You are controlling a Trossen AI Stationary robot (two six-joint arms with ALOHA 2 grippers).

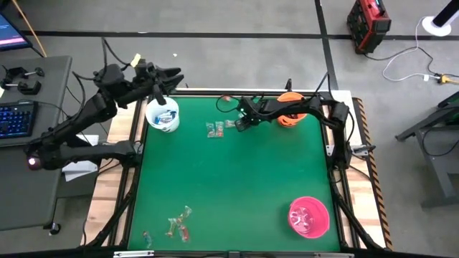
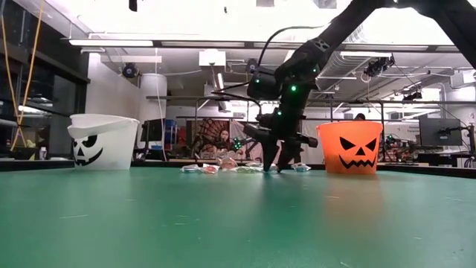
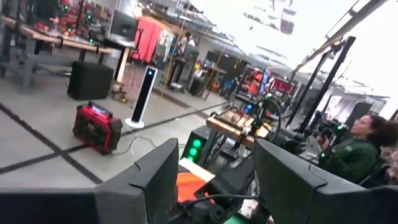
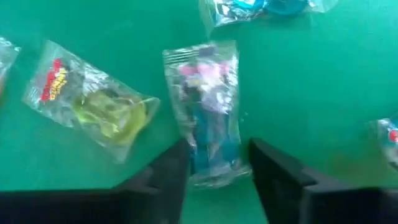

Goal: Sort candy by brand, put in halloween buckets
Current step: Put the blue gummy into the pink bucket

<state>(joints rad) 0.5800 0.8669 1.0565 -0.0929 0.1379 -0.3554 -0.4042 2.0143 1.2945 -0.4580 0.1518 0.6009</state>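
Observation:
The white bucket (image 1: 163,116) stands at the far left of the green table, the orange bucket (image 1: 292,119) at the far right, and the pink bucket (image 1: 309,217) at the near right. A few candies (image 1: 215,129) lie between the far buckets, and more candies (image 1: 179,223) lie near the front left. My right gripper (image 4: 219,149) is low over the far cluster and open. Its fingers stand on either side of one end of a blue-and-white packet (image 4: 208,106), beside a clear greenish packet (image 4: 93,102). My left gripper (image 3: 214,155) is open, empty and raised above the white bucket. My right gripper comes down at the blue-and-white packet from above, one finger (image 4: 171,171) on each side of the packet's end (image 4: 214,165). The packet lies flat on the table. Whether the fingers touch it, I cannot tell.
Another blue packet (image 4: 255,7) lies just beyond the one between the fingers, and a further packet edge (image 4: 388,140) shows to one side. The table's middle (image 1: 237,179) is bare green mat. People and workbenches show in the room behind the table.

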